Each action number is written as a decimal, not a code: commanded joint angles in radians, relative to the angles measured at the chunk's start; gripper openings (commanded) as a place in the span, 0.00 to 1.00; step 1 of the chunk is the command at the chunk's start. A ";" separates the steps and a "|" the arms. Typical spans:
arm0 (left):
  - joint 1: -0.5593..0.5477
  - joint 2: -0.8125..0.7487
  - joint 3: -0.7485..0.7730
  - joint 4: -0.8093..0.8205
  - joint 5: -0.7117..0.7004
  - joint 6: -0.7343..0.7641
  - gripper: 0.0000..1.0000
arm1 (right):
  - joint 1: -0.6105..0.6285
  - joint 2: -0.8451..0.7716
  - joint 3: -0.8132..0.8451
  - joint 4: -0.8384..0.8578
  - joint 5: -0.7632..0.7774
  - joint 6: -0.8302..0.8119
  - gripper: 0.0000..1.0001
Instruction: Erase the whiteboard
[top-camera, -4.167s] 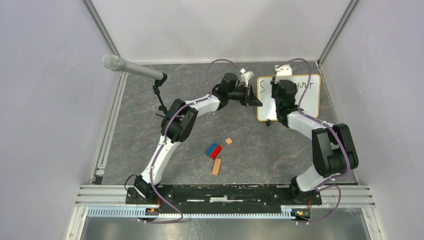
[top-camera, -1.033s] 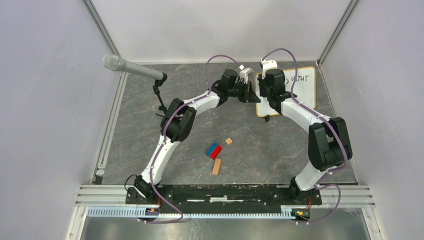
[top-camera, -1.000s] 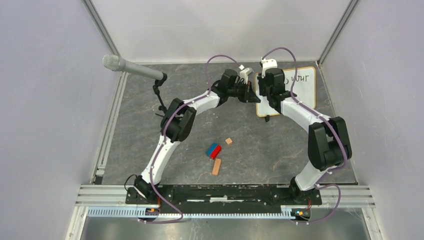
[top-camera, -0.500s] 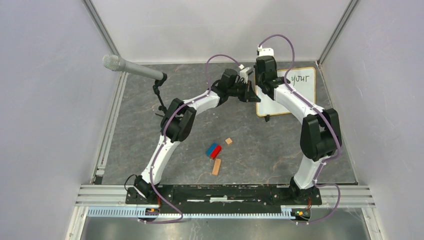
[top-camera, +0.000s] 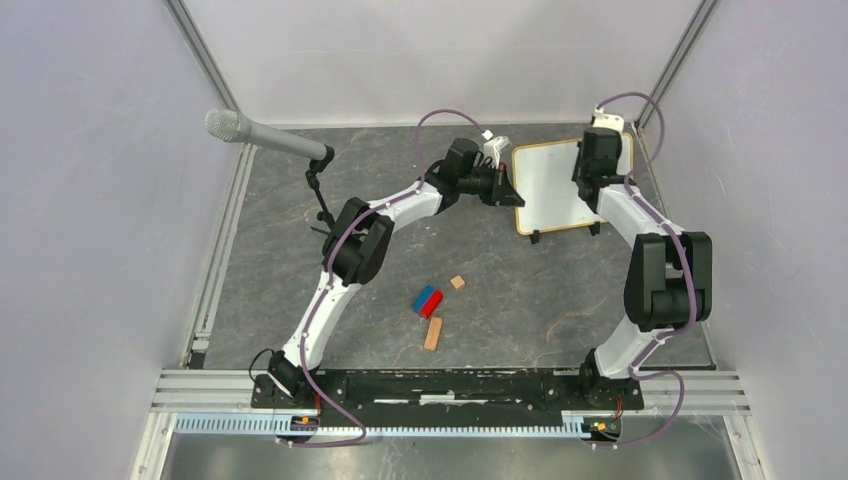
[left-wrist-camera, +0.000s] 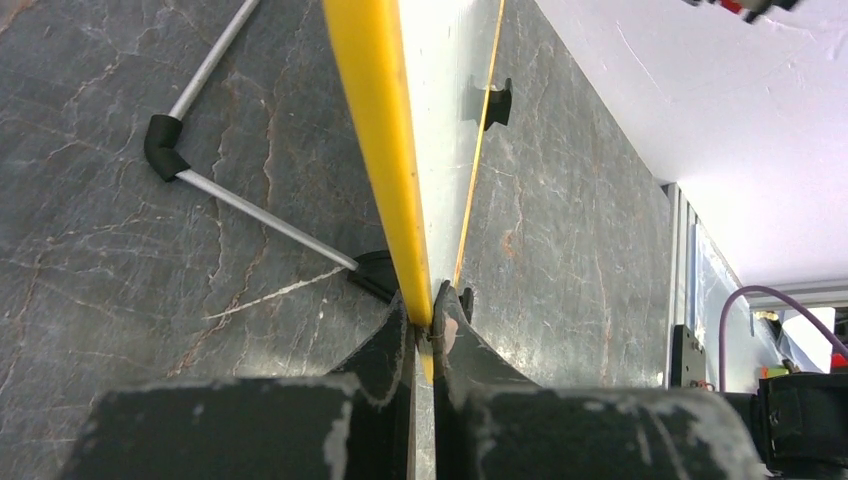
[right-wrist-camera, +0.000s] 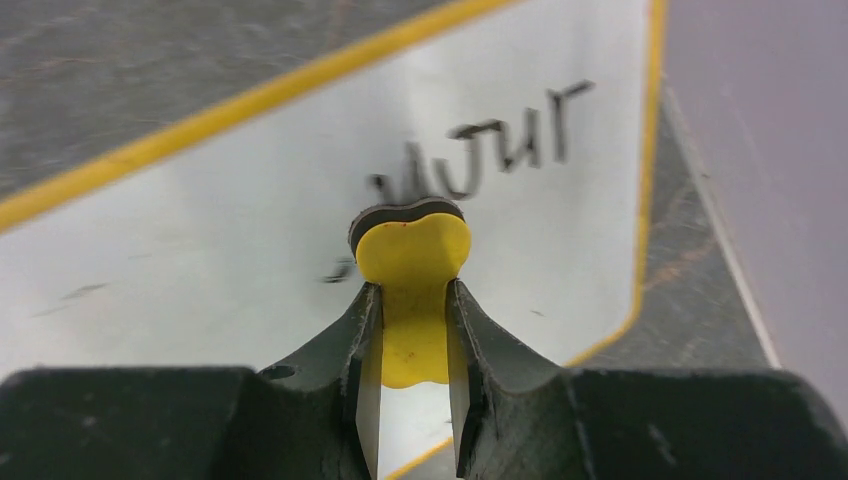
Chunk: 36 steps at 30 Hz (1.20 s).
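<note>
Whiteboard (top-camera: 550, 190) frame tight in left tool (left-wrist-camera: 425, 312), yellow eraser (right-wrist-camera: 412, 250) tight in right tool (right-wrist-camera: 412, 300), at dark lettering (right-wrist-camera: 505, 140).

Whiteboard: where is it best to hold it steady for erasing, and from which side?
Pinch the thin frame at its left edge, coming from the left. The whiteboard stands on its feet, and the writing lies toward the opposite edge. The left gripper grips there.

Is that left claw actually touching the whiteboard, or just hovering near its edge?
Touching. The left wrist view shows the left gripper's two fingers closed on the whiteboard's yellow edge, with no gap on either side.
</note>
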 joint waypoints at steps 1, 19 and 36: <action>-0.044 0.005 0.027 -0.088 0.034 0.133 0.02 | -0.053 -0.060 -0.074 0.076 -0.079 -0.082 0.07; -0.015 -0.007 -0.072 0.214 -0.026 -0.076 0.63 | -0.057 -0.215 -0.243 0.220 -0.178 -0.116 0.09; 0.036 0.038 -0.022 0.013 0.017 -0.151 0.02 | -0.045 -0.216 -0.313 0.457 -0.231 -0.020 0.09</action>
